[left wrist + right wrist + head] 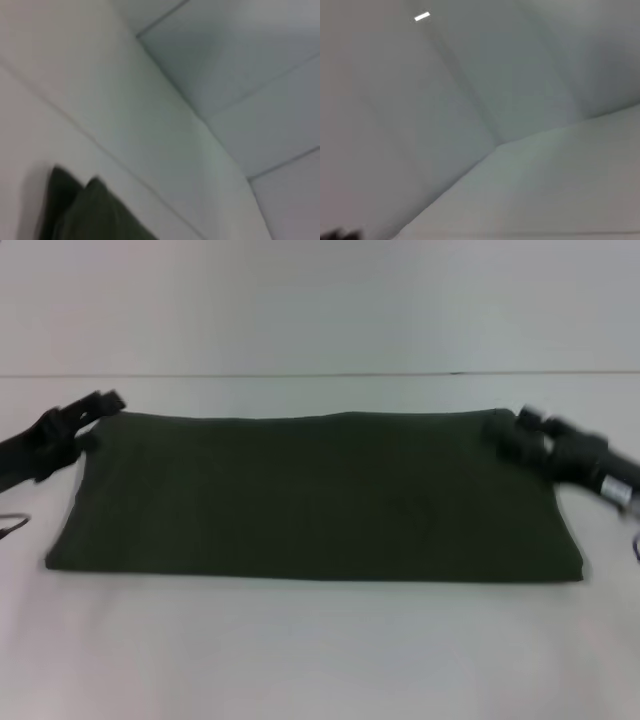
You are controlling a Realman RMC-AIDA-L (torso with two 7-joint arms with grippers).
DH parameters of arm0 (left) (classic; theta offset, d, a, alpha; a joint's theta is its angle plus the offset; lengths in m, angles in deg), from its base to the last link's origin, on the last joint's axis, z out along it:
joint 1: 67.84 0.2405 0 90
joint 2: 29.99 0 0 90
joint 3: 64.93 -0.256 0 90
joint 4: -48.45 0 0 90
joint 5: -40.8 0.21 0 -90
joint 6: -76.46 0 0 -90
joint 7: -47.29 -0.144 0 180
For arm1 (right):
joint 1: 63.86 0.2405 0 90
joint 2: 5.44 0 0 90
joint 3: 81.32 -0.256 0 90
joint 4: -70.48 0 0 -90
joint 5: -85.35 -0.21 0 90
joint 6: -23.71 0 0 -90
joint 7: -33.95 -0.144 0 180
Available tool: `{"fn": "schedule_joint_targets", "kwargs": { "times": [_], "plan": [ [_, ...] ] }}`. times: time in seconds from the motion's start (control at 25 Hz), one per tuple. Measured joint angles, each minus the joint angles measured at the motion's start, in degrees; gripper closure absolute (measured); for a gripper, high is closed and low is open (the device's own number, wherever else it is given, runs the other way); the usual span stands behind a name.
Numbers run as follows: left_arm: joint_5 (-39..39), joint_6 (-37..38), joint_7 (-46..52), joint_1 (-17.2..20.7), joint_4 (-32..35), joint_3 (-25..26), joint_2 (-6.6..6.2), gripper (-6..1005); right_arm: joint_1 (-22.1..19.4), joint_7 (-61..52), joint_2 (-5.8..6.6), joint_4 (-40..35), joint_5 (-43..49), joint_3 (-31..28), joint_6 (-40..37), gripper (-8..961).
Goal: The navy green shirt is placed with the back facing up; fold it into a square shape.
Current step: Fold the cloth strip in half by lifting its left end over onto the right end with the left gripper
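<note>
Shirt: the navy green shirt (315,495) lies flat on the white surface (320,650), a wide band, not yet square.
Left hand (100,408): at far left corner; grip cannot tell.
Right hand (505,430): at far right corner (blurred); grip cannot tell.
Risk: uneven corner pulls would skew the fold.

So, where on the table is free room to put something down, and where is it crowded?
Free: the wide strip of table in front of the shirt, and the narrower strip behind it up to the far edge. Crowded: the two far corners, where the left gripper and the right gripper are.
</note>
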Motion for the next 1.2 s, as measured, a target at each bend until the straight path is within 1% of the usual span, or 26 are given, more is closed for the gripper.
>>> {"fn": "schedule_joint_targets", "kwargs": {
  "times": [0.04,0.12,0.2,0.24,0.36,0.44,0.52,0.64,0.8,1.0,1.2],
  "plan": [
    [0.2,1.9,2.5,1.0,0.2,-1.6,-1.13,285,-1.0,1.7,0.01,-0.7,1.1,1.1,-2.6,199],
    [1.8,5.8,7.2,2.5,1.4,-2.9,-2.59,205,-2.7,5.6,0.01,-1.4,3.1,2.6,-7.0,132],
    [5.1,8.8,11.5,4.0,4.2,-3.0,-3.10,124,-3.8,9.3,-0.12,-1.5,5.1,3.3,-9.6,65],
    [7.0,10.1,13.9,4.7,6.0,-2.8,-3.22,122,-4.1,10.9,-0.24,-1.5,6.1,3.5,-10.4,32],
    [12.3,13.4,20.5,6.4,9.3,-1.3,-3.71,114,-4.6,15.0,-0.59,-1.3,9.0,3.7,-12.5,29],
    [15.4,16.0,23.3,7.2,9.7,1.2,-4.10,112,-4.6,16.8,-0.68,-1.2,10.3,3.7,-13.4,27],
    [17.6,18.4,25.4,8.2,9.4,4.7,-4.16,112,-4.6,18.3,-0.76,-1.0,11.2,4.0,-13.7,26],
    [18.7,19.0,27.4,9.6,8.9,6.9,-3.88,112,-4.7,22.1,-0.80,-0.1,12.2,5.0,-13.2,26],
    [18.9,18.0,28.1,9.9,7.6,7.2,-3.64,112,-4.7,25.0,-0.80,0.9,12.7,5.4,-12.4,26],
    [19.3,14.3,28.2,9.4,4.4,7.1,-3.64,113,-4.7,25.1,-0.80,1.0,12.7,5.5,-12.3,26],
    [19.3,11.7,28.3,9.0,3.5,6.9,-3.56,113,-4.9,25.1,-0.80,1.2,12.7,5.4,-12.2,26]
  ]
}}
